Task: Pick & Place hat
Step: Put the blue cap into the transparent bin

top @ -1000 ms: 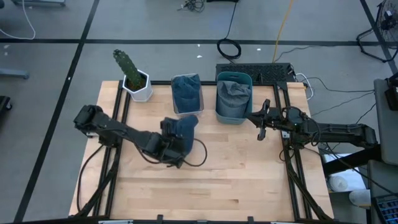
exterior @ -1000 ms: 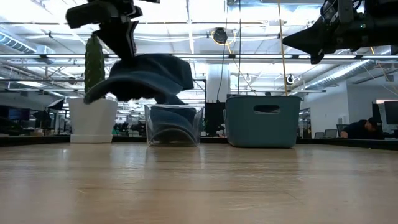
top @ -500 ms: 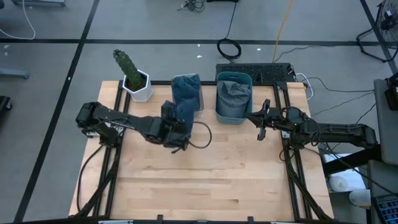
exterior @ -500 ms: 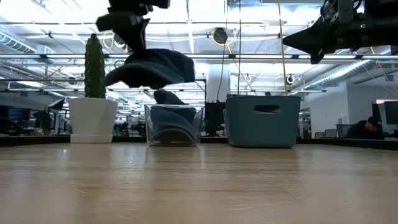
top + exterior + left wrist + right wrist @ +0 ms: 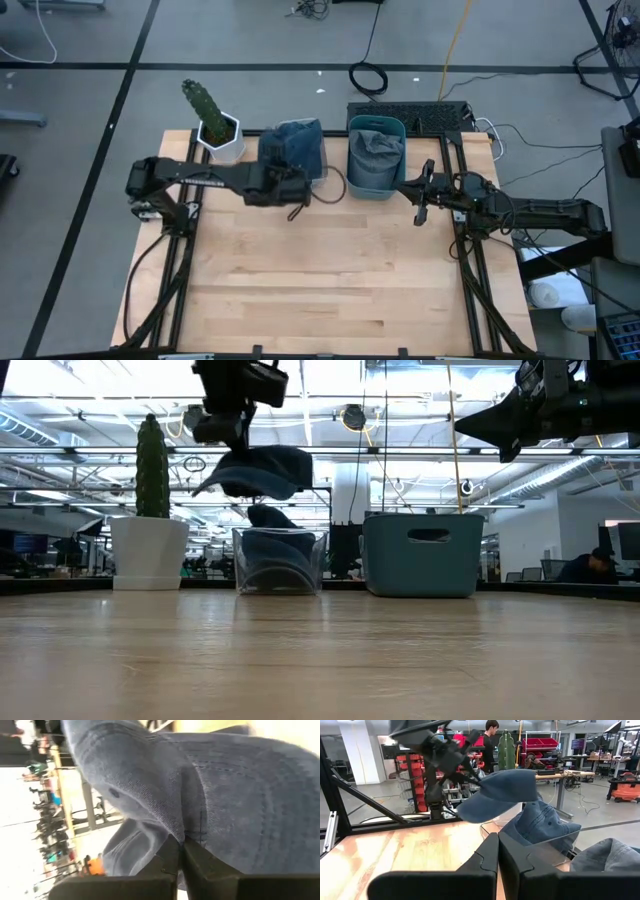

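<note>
1. The blue denim cap [image 5: 255,470] is held in the air above the clear plastic bin [image 5: 279,560], clear of its rim; seen from above, it overlaps the bin's near-left part.
2. The left gripper [image 5: 179,855] has its fingers clamped together on a fold of the cap's fabric; its arm reaches across from the table's left edge.
3. The clear bin, standing at the table's far edge, already contains another folded blue denim cap [image 5: 540,825].
4. To the bin's right stands a teal plastic tub [image 5: 375,157] holding grey-blue fabric; to its left, a green cactus in a white hexagonal pot [image 5: 221,137].
5. The right gripper [image 5: 497,851] hangs above the table's right side, near the tub, fingers closed together and holding nothing.
6. The light wooden table [image 5: 330,280] is bare in front.
</note>
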{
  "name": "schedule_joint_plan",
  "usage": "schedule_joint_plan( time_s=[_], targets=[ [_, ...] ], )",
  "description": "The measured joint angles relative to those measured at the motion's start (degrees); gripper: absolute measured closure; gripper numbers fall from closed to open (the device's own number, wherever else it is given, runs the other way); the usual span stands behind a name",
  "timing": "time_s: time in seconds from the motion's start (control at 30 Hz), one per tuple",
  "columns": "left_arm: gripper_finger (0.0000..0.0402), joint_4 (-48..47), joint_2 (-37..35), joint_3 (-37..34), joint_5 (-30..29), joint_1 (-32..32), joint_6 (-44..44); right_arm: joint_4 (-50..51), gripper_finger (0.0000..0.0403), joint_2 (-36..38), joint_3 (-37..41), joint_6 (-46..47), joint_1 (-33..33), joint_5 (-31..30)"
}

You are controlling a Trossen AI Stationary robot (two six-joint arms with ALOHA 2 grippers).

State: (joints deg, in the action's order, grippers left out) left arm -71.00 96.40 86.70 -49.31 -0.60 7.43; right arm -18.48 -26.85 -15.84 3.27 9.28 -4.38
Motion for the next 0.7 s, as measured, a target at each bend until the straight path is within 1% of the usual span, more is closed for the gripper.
schedule_joint_plan(
  time_s=[0.17,0.27,0.37,0.43,0.5,0.7],
  targets=[
    [0.0391,5.62,-0.02,0.0,-1.91,3.74,5.98,0.04,0.0403,0.0,0.0,-0.78,-0.01,-0.02],
    [0.0396,10.51,-0.02,0.0,-1.79,5.57,8.1,0.08,0.0403,0.0,0.0,-0.96,-0.01,-0.02],
    [0.0389,14.93,0.0,0.0,-1.73,7.25,9.72,0.07,0.0403,0.0,0.0,-1.2,0.0,-0.04],
    [0.0391,17.45,-0.01,0.0,-0.43,8.07,10.97,0.07,0.0403,0.0,0.0,-1.69,0.0,-0.04],
    [0.0396,19.54,-0.01,0.0,1.61,8.85,11.38,0.07,0.0403,0.0,0.0,-2.39,0.0,-0.04],
    [0.0391,24.63,-0.02,0.0,1.35,10.68,8.89,0.04,0.0403,0.0,0.0,-2.47,0.0,-0.04]
  ],
)
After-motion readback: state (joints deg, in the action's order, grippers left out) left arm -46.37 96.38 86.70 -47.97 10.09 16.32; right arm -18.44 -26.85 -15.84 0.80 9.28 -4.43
